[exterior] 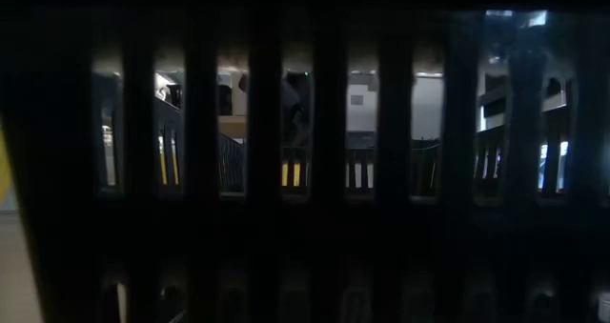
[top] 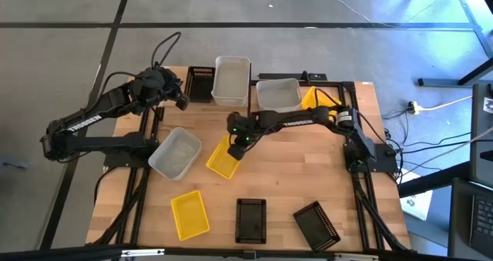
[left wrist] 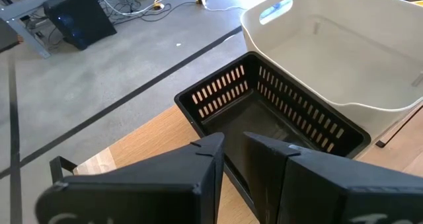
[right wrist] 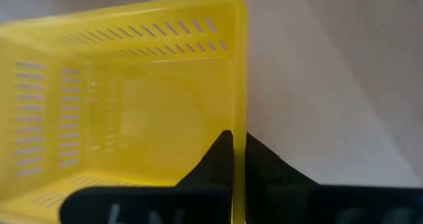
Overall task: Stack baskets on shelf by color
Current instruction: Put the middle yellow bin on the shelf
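My right gripper point(top: 237, 142) is shut on a yellow basket point(top: 223, 158) at the table's middle. My left gripper point(top: 182, 99) is at the far left, narrowly open. Its fingers hover near the left wall of a black perforated basket point(top: 202, 82) that rests on the shelf point(top: 339, 84). On the shelf also stand two white baskets point(top: 231, 80) point(top: 277, 94) and a yellow one point(top: 316, 98). On the table lie a third white basket point(top: 176, 153), a yellow one point(top: 189, 213) and two black ones point(top: 250, 219) point(top: 316, 224). My right gripper pinches the yellow basket's side wall at its rim point(right wrist: 239, 128), one finger inside and one outside. It comes slanting down from the far right. The basket sits tilted in the high view. My left gripper: whether its fingers point(left wrist: 205, 159) touch the black basket's wall point(left wrist: 198, 121), I cannot tell.
A dark slotted wall point(exterior: 315, 171) stands right in front of the low camera and hides nearly all of that view. The shelf's black frame rails run along the table's left and right sides. Bare wood point(top: 308, 161) lies to the right of the held basket.
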Tool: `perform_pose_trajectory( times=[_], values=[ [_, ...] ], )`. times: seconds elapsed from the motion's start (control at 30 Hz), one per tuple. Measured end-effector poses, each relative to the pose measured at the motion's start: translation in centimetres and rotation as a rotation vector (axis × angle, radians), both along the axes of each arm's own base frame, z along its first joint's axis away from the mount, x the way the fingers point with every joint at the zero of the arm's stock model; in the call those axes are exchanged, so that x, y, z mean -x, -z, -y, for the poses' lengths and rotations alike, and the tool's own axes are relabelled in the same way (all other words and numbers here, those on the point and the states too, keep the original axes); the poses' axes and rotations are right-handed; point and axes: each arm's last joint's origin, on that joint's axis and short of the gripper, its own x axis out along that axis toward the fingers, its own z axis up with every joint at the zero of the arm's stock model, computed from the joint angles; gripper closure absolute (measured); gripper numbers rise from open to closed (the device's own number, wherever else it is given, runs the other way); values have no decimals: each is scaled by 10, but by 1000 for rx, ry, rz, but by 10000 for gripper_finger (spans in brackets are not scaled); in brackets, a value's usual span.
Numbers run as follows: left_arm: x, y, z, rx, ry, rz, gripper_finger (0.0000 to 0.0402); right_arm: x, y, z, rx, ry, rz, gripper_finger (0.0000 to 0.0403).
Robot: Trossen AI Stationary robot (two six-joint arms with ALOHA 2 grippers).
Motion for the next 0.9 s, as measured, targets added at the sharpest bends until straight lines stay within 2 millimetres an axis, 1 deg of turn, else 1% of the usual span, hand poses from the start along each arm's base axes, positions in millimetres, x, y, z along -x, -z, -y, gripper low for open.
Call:
perform_pose_trajectory(
  times=[0.13,0.4,0.47,0.6,0.77,0.9],
  values=[
    [0,0,0,0,0,0,355,1,-15,-1,70,4,-65,401],
    [0,0,0,-1,3,-3,355,0,-61,-5,187,35,-108,401],
    [0,0,0,-21,23,-40,355,1,-72,-6,206,37,-123,402],
    [0,0,0,-52,53,-100,355,2,-91,-8,249,52,-113,402],
    [0,0,0,-57,58,-109,355,0,-113,-10,332,46,-69,403],
    [-2,1,0,-98,136,-202,355,-1,-133,-12,405,43,-15,403]
  ],
)
